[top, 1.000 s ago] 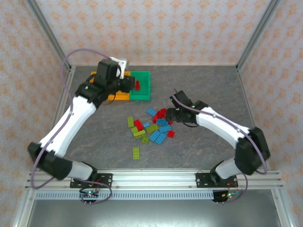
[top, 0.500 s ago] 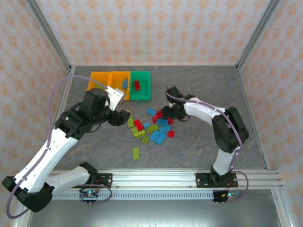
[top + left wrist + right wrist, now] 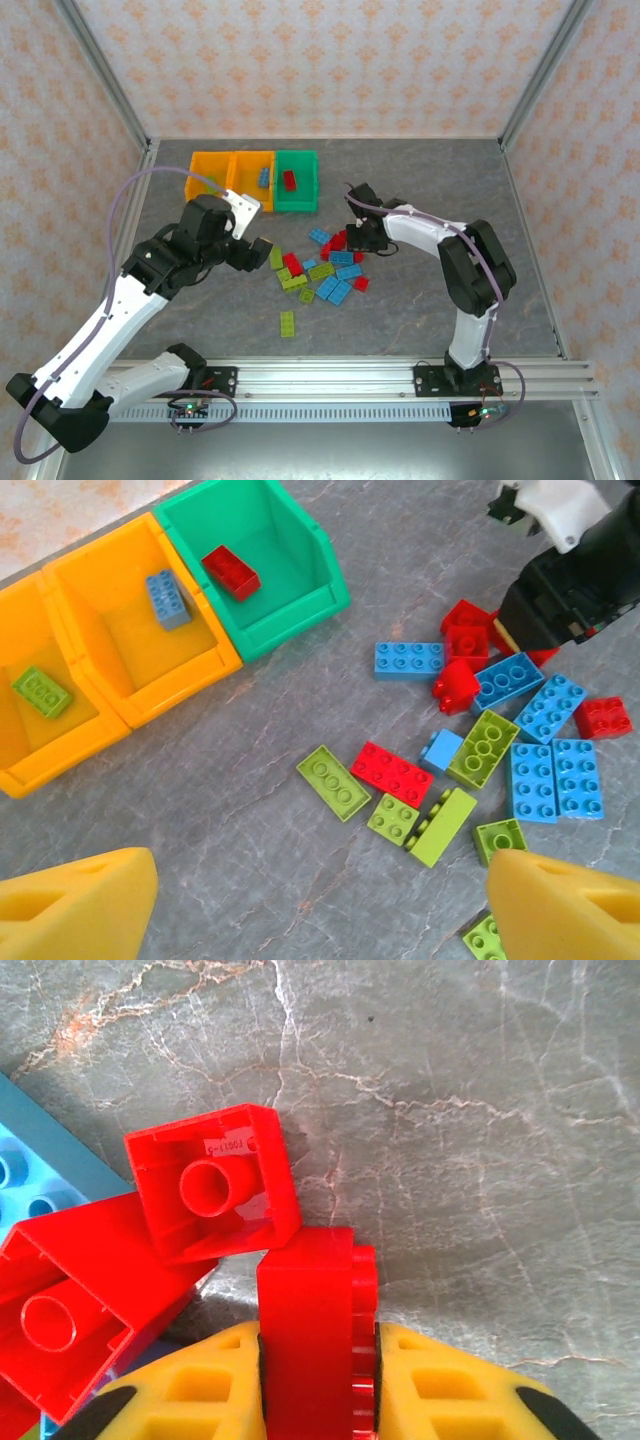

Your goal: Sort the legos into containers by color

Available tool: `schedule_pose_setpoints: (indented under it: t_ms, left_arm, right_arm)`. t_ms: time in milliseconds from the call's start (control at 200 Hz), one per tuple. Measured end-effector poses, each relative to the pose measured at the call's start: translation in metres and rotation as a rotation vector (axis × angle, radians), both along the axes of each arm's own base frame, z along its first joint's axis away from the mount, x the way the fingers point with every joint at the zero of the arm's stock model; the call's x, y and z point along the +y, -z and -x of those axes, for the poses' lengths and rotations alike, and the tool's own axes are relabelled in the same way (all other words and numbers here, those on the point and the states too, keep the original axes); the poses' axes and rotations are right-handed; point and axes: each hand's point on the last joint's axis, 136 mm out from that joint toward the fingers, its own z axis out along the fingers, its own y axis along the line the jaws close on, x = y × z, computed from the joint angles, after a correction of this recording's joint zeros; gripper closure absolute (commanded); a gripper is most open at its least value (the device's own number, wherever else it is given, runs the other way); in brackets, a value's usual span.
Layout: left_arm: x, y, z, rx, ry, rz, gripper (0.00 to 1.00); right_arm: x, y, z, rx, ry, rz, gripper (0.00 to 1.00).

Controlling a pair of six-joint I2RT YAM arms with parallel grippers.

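Note:
The legos (image 3: 322,272) lie in a loose pile of red, light blue and lime green bricks at mid table. My right gripper (image 3: 352,238) is at the pile's far edge, shut on a red brick (image 3: 318,1350) held on edge, touching two more red bricks (image 3: 212,1197). Left of the pile my left gripper (image 3: 258,247) hovers open and empty, its yellow fingers (image 3: 75,905) spread wide above a lime green brick (image 3: 336,782). The containers stand in a row: the green bin (image 3: 300,605) holds a red brick (image 3: 230,572), the middle orange bin (image 3: 180,685) a blue brick (image 3: 168,598), the left orange bin (image 3: 50,755) a green brick (image 3: 42,691).
One lime green brick (image 3: 287,323) lies apart, nearer the front rail. The bins (image 3: 305,195) sit at the back left by the metal frame post. Bare grey table spreads to the right of the pile and in front of it.
My left arm has pulled back from over the green bin, leaving a red brick there, and come down left of the pile. My right gripper shifted slightly at the pile's red bricks.

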Motion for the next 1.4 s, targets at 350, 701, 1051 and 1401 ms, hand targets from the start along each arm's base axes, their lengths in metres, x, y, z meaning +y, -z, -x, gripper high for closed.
schedule_pose_setpoints:
  t_ms: [350, 701, 1051, 1401]
  left_arm:
    - [0.026, -0.008, -0.004, -0.094, -0.116, -0.046, 0.12]
    - [0.055, 0.001, -0.011, -0.097, -0.261, -0.070, 0.11]
    - [0.059, 0.002, -0.016, -0.097, -0.285, -0.063, 0.10]
    - [0.049, 0.025, -0.039, 0.060, -0.420, 0.056, 0.02]
  right_arm:
    - [0.018, -0.130, -0.019, -0.321, 0.025, -0.117, 0.78]
    - [0.141, -0.169, -0.123, -0.516, -0.029, -0.235, 0.78]
    - [0.162, -0.085, -0.192, -0.445, -0.042, -0.086, 0.56]
    - [0.135, -0.149, -0.141, -0.372, -0.100, -0.111, 0.50]
